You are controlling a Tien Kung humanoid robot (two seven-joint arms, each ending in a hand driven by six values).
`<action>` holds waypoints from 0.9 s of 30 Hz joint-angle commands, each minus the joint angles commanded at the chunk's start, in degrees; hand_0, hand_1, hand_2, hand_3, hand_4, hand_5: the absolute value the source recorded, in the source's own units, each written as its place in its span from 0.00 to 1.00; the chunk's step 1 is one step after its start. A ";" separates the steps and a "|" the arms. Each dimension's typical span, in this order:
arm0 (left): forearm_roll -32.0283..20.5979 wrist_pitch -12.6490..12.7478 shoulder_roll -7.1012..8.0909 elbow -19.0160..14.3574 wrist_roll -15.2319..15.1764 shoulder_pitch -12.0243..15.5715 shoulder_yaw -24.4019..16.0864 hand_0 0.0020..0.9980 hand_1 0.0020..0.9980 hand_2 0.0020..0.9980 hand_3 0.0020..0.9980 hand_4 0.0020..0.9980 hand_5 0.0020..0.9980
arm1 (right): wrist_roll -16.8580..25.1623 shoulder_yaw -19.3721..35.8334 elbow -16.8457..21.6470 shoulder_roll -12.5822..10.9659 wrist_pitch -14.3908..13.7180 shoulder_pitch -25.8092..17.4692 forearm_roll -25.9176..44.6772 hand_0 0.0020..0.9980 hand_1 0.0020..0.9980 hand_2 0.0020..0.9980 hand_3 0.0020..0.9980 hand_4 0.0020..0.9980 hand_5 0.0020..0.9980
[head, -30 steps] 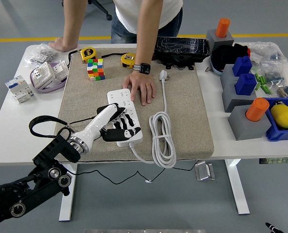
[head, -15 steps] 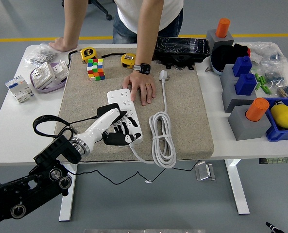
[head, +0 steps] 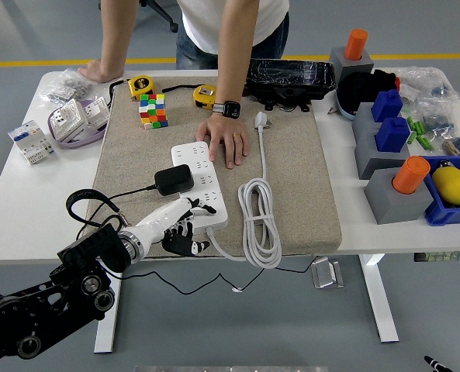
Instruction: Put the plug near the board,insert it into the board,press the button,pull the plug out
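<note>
A white power strip point(head: 204, 183) lies on the beige mat point(head: 292, 186). A black plug adapter point(head: 174, 179) sits on the strip's left side, its black cord point(head: 129, 191) running off to the left; I cannot tell whether it is fully seated. My left hand point(head: 186, 230) hovers over the mat's near edge, just below the strip's near end, fingers spread and holding nothing. A person's hand point(head: 229, 143) presses flat on the mat just right of the strip's far end. The strip's own white plug point(head: 261, 119) and coiled white cable point(head: 259, 219) lie to the right.
Two tape measures point(head: 141, 85) and a colour cube point(head: 153, 109) lie on the mat's far left. White boxes point(head: 67, 120) sit at the table's left. Grey blocks with blue and orange pegs point(head: 392, 167) and a blue bin point(head: 454, 190) crowd the right side.
My left hand has drawn back from over the strip toward the table's near edge, uncovering the black adapter, which stays on the strip. The person's hand has not moved.
</note>
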 joint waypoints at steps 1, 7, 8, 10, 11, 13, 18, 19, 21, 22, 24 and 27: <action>0.11 0.03 -0.01 -0.06 0.01 -0.01 -0.09 0.07 0.07 0.16 0.77 0.77 0.00 | -0.01 0.06 -0.01 0.02 0.00 -0.01 -0.01 0.60 0.64 0.64 0.55 0.95 0.49; 1.05 0.26 -0.20 0.28 0.77 -0.03 -0.37 0.07 0.07 0.16 0.77 0.77 0.00 | -0.03 0.19 -0.02 0.04 0.01 -0.07 -0.04 0.60 0.64 0.64 0.55 0.95 0.49; 1.29 0.18 -0.20 0.36 1.08 0.01 -0.39 0.07 0.07 0.16 0.77 0.77 0.00 | -0.02 0.23 0.00 0.06 0.00 -0.09 -0.04 0.60 0.64 0.64 0.55 0.95 0.49; 2.13 0.16 -0.21 0.57 1.59 0.07 -0.40 0.07 0.07 0.16 0.77 0.77 0.00 | -0.01 0.26 0.02 0.08 0.01 -0.11 -0.04 0.60 0.64 0.64 0.55 0.95 0.49; 2.46 0.04 -0.20 0.65 1.84 0.09 -0.42 0.07 0.07 0.16 0.77 0.77 0.00 | -0.01 0.27 0.03 0.09 0.01 -0.12 -0.04 0.60 0.64 0.64 0.55 0.95 0.49; 2.56 -0.08 -0.19 0.76 2.08 0.12 -0.45 0.06 0.07 0.16 0.76 0.77 0.00 | 0.00 0.26 0.04 0.09 0.01 -0.15 -0.04 0.60 0.64 0.64 0.55 0.95 0.49; 3.70 -0.99 -0.18 1.17 3.32 -0.06 -0.24 0.06 0.07 0.16 0.76 0.77 0.00 | -0.01 0.41 0.07 0.08 0.01 -0.09 -0.09 0.60 0.64 0.64 0.55 0.95 0.49; 3.80 -1.26 -0.17 1.24 3.63 -0.09 -0.17 0.06 0.07 0.16 0.76 0.77 0.00 | -0.01 0.44 0.08 0.07 0.01 -0.08 -0.11 0.60 0.64 0.64 0.55 0.95 0.49; 4.02 -1.97 -0.16 1.26 4.23 -0.12 -0.03 0.06 0.07 0.16 0.76 0.77 0.00 | -0.01 0.53 0.09 0.06 0.00 -0.06 -0.13 0.60 0.64 0.64 0.55 0.95 0.49; 4.09 -2.22 -0.15 1.20 4.46 -0.12 0.07 0.06 0.07 0.16 0.76 0.77 0.00 | -0.01 0.60 0.11 0.05 0.00 -0.07 -0.15 0.60 0.64 0.64 0.55 0.95 0.49; 4.34 -2.68 -0.20 1.16 5.01 -0.12 0.29 0.07 0.07 0.16 0.75 0.77 0.00 | -0.01 0.55 0.10 0.04 0.00 -0.08 -0.13 0.60 0.64 0.64 0.55 0.95 0.49; 4.27 -3.21 -0.29 1.13 5.41 -0.07 0.32 0.07 0.07 0.16 0.75 0.77 0.00 | 0.00 0.57 0.11 0.07 0.00 -0.12 -0.11 0.60 0.64 0.64 0.55 0.95 0.49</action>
